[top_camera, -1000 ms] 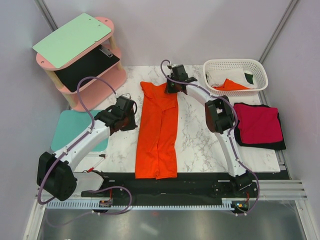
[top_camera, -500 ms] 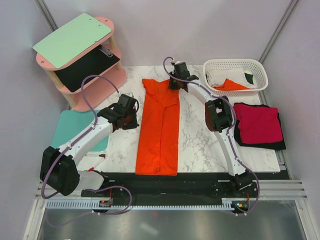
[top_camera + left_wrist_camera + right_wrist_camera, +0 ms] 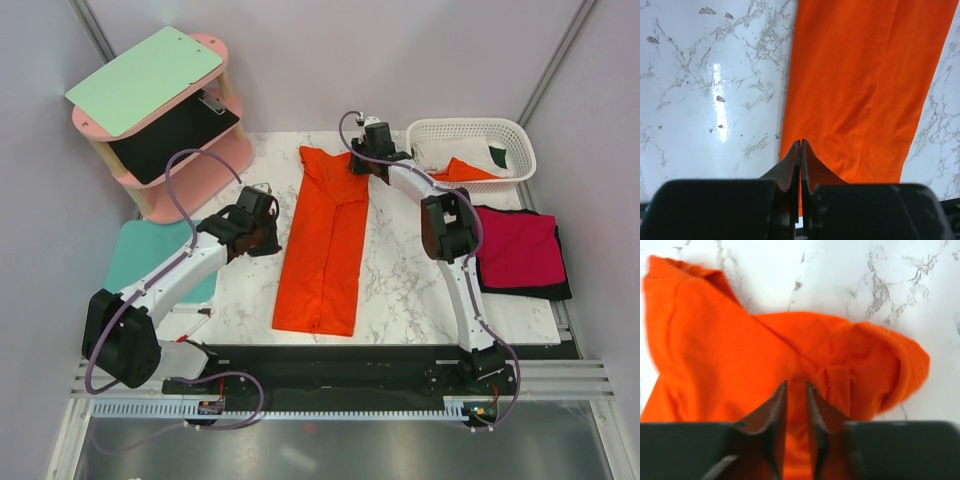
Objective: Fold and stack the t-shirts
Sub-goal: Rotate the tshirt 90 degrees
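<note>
A bright orange t-shirt (image 3: 325, 250), folded lengthwise into a long strip, lies on the marble table, slanting from far right to near left. It fills much of the left wrist view (image 3: 865, 85) and the right wrist view (image 3: 740, 350). My right gripper (image 3: 362, 167) (image 3: 796, 385) is starting to open on the bunched far end of this shirt. My left gripper (image 3: 272, 237) (image 3: 801, 142) is shut, its tips over the shirt's left edge, with no cloth visibly pinched. A folded crimson red t-shirt (image 3: 515, 250) lies on a black one (image 3: 555, 290) at the right.
A white lattice basket (image 3: 470, 124) at the back right holds white (image 3: 435, 155), orange (image 3: 462, 170) and dark green (image 3: 498, 156) cloth. A teal mat (image 3: 150, 260) lies left. A pink shelf unit (image 3: 215, 160) with a pale green board (image 3: 145, 80) stands at the back left.
My right gripper has moved right towards the basket, dragging the far end of the orange t-shirt with it, so the strip now slants. My left gripper has moved slightly right.
</note>
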You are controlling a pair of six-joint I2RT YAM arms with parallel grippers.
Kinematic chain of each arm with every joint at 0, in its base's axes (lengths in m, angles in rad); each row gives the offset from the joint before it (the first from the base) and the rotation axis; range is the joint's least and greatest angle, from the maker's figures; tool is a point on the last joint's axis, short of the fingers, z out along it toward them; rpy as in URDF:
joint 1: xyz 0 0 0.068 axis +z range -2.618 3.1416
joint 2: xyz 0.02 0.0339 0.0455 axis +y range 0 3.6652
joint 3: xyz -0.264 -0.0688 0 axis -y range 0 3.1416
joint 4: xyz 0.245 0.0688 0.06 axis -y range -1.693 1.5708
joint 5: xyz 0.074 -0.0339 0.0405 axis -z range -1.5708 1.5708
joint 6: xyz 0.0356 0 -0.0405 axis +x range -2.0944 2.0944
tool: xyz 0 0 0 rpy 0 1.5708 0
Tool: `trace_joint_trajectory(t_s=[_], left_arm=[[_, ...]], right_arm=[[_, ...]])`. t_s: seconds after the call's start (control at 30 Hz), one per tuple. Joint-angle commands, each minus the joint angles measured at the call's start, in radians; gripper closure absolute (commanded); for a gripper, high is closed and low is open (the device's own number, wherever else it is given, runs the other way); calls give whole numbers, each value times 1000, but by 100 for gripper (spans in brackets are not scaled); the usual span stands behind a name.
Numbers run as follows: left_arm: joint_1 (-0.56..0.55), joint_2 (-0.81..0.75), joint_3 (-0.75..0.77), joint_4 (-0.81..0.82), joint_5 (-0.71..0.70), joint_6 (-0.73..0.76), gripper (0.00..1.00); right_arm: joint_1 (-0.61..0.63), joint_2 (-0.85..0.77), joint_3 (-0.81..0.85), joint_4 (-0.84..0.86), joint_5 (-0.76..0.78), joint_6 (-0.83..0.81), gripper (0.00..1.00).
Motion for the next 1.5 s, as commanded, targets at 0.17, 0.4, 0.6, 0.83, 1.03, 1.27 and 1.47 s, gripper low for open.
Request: trace_joint_trajectory(t_s=[0.17,0.4,0.6,0.83,1.03,1.27,1.47], left_arm=[[4,55,-58,97,71,6,50],[4,49,-142,129,102,-26,19],[4,7,-232,118,151,-62,18],[1,-77,-357,109,202,-105,18],[-31,-111,-455,111,225,-172,19],[-108,-109,-463,79,194,-223,23],[-151,-89,-460,97,222,-255,42]], right_arm=[[0,-554,-405,154,-102,81,25],[1,-838,-877,193,-114,176,2],[3,-993,-1230,172,-232,233,2],[26,-1113,-1528,121,-377,323,2],[30,-1211,-1649,72,-440,345,2],[73,-1227,-1726,-21,-538,353,4],[98,-1208,-1785,-30,-618,351,6]])
